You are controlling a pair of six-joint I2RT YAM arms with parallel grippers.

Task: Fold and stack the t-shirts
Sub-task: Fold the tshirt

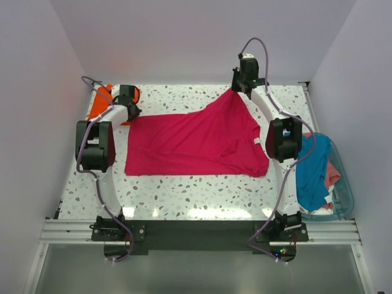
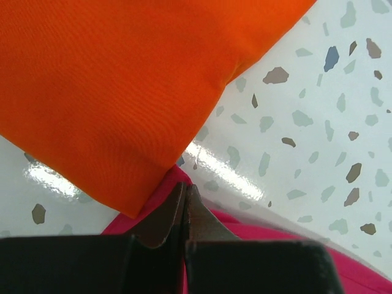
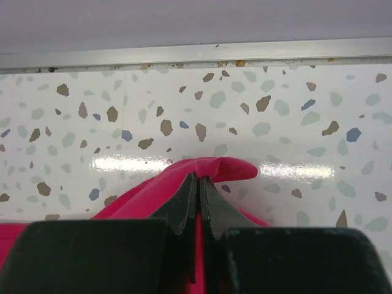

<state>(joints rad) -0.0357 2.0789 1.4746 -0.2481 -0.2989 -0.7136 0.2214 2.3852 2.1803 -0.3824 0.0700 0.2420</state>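
Note:
A magenta-red t-shirt (image 1: 196,144) lies spread across the middle of the speckled table. My left gripper (image 1: 130,109) is shut on its far left corner (image 2: 174,184), right beside a folded orange t-shirt (image 2: 122,86) that shows at the back left (image 1: 101,101). My right gripper (image 1: 240,86) is shut on the shirt's far right corner (image 3: 214,168), which is pulled toward the back edge of the table. A teal-blue t-shirt (image 1: 313,171) and a salmon-pink one (image 1: 332,174) lie in the tub at the right.
A clear blue-rimmed plastic tub (image 1: 348,202) stands on the table's right side. A metal rail (image 3: 196,52) runs along the back edge, close ahead of the right gripper. White walls close in the back and both sides.

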